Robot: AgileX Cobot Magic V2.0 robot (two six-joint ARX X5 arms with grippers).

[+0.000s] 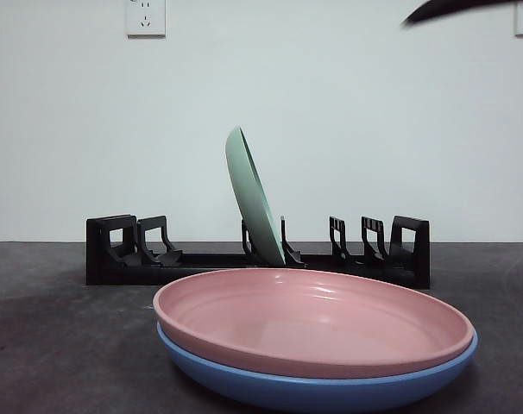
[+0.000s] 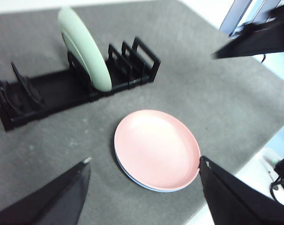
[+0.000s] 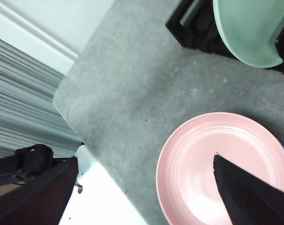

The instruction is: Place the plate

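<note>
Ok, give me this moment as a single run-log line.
left claw: open, above pink plate | right claw: open, above same plate | pink plate: on blue plate | green plate: in rack

Rack (image 1: 258, 259) slots open either side of the leaning green plate (image 1: 254, 197). Pink plate (image 1: 313, 321) stacked on blue plate (image 1: 318, 388) blocks the tabletop (image 1: 54, 345) front-center approach.
</note>
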